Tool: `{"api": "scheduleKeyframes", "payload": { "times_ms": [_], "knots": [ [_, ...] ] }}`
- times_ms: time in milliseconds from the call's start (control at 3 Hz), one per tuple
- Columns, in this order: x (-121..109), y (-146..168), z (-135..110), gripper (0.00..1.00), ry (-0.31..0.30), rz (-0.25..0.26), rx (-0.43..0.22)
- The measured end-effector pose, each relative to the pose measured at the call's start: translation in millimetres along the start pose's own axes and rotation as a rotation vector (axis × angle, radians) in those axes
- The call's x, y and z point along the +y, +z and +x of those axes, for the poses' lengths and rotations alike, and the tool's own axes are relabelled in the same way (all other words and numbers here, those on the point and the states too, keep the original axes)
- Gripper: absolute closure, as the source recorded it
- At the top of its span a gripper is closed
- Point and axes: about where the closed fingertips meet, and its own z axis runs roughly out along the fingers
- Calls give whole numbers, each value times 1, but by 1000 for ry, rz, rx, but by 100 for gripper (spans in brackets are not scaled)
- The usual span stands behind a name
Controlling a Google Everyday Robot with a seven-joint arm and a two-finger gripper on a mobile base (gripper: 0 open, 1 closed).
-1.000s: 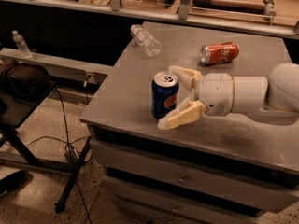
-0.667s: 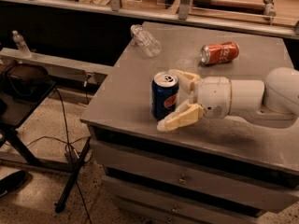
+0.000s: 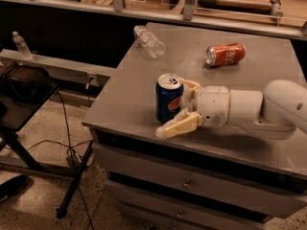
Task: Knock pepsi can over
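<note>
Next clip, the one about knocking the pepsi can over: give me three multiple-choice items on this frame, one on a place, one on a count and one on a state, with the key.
1. Where on the cabinet top does the pepsi can stand?
A. near the front left edge
B. at the back right corner
C. midway along the back edge

2. How many soda cans are on the top?
A. one
B. two
C. three

3. How is the pepsi can?
A. upright
B. lying on its side
C. crushed flat

Key:
1 A: it stands close to the front left edge, and the gripper is open around it, one finger behind and one in front.
2 B: the pepsi can and the orange-red can, which lies on its side.
3 A: its silver top faces up, so it is not yet knocked over.
</note>
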Motion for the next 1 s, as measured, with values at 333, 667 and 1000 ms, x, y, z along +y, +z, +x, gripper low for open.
{"api": "scheduleKeyframes", "payload": {
  "times_ms": [333, 667, 1000],
  "knots": [
    [0, 6, 7, 0, 6, 11, -14],
    [-1, 9, 14, 0, 8, 19, -34],
    [-3, 9, 18, 14, 7, 31, -52]
  ]
}}
